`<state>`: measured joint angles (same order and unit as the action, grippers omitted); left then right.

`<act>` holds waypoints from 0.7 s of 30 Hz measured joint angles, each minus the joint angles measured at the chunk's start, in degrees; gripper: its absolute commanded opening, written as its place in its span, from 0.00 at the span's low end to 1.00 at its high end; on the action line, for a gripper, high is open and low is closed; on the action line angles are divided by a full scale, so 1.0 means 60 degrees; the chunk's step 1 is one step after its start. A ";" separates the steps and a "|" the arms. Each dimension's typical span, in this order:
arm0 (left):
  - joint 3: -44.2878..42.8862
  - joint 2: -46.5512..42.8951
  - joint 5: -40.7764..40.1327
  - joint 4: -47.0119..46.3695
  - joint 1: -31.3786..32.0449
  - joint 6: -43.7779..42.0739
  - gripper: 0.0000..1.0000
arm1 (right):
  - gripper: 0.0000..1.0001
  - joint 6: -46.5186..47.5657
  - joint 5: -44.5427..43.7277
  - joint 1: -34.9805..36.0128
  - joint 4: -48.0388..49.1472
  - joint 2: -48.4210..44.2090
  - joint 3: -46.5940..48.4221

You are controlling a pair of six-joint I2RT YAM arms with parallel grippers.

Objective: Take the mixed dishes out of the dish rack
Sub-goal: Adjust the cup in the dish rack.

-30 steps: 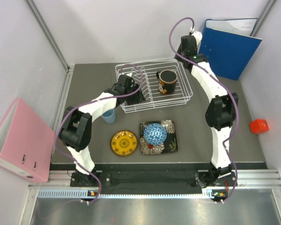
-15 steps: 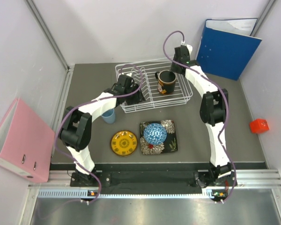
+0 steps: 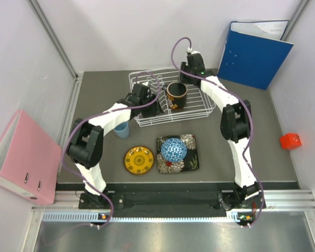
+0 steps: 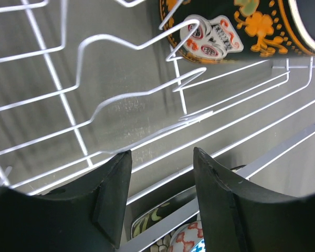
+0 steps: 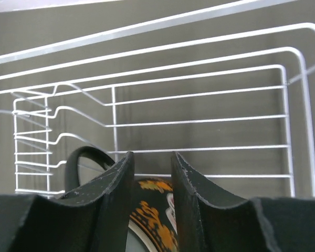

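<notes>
Top external view: the dish rack (image 3: 202, 102) lies on the table (image 3: 94, 100) with its long axis running left to right, slightly skewed. One dish is inside it, the dark patterned mug (image 3: 176, 95), at mid-length. The mug's mouth faces upward, so its axis is near vertical. Whether its base rests on the wires cannot be determined.

The right gripper (image 3: 181, 81) reaches over the rack's far rim onto the mug. In the right wrist view its fingers (image 5: 118, 184) stand narrow. The mug's orange-patterned wall (image 5: 152, 210) lies between them at the lower edge, and the handle (image 5: 76, 160) arcs just left of them. Finding: the claw is at the mug's wall beside the handle, but not closed on it.

The left gripper (image 3: 152, 107) is over the rack's left end, near the near rim. In the left wrist view its claw (image 4: 163, 157) is moderately open above the wires, with nothing between the fingers. The mug (image 4: 215, 31) is at the upper right of that view, apart from them.

Outside the rack:
- The light blue cup (image 3: 122, 129) is just off the near-left corner.
- The yellow plate (image 3: 138, 160) is nearer the arm bases than the rack.
- The black square plate (image 3: 191, 157) is beside the yellow plate, in front of the rack's middle.
- The blue bowl (image 3: 174, 150) sits on the black square plate.
- A blue binder (image 3: 257, 52) stands beyond the rack's right end.
- A pink binder (image 3: 21, 157) lies far to the rack's left.
- A red object (image 3: 291, 140) lies far to the rack's right.
</notes>
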<state>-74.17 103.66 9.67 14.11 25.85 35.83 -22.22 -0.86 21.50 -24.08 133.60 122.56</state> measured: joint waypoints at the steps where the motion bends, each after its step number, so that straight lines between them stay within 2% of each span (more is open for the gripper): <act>1: -0.0011 0.0000 0.0022 0.0040 0.0000 0.0000 0.58 | 0.34 0.0069 0.0007 0.0073 0.0178 -0.0058 -0.0153; 6: -0.0153 0.0069 0.0109 0.0208 0.0000 0.0040 0.60 | 0.35 0.0200 0.0047 0.0135 0.0637 -0.0696 -0.1235; 11: -0.0302 0.0248 0.0266 0.0295 0.0004 0.0040 0.60 | 0.42 0.0171 -0.0291 0.0204 0.1009 -0.1504 -0.2459; 16: -0.0321 0.0273 0.0291 0.0291 0.0004 0.0044 0.60 | 0.46 -0.0062 -0.0637 0.0313 0.1355 -0.2852 -0.3931; 21: -0.0375 0.0317 0.0306 0.0295 -0.0007 0.0058 0.60 | 0.46 -0.0164 -0.0954 0.0656 0.1555 -0.4288 -0.4295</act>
<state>-76.42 105.56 11.51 15.88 25.80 36.18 -23.20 -6.59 25.43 -14.74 107.87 96.79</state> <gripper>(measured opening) 0.596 0.463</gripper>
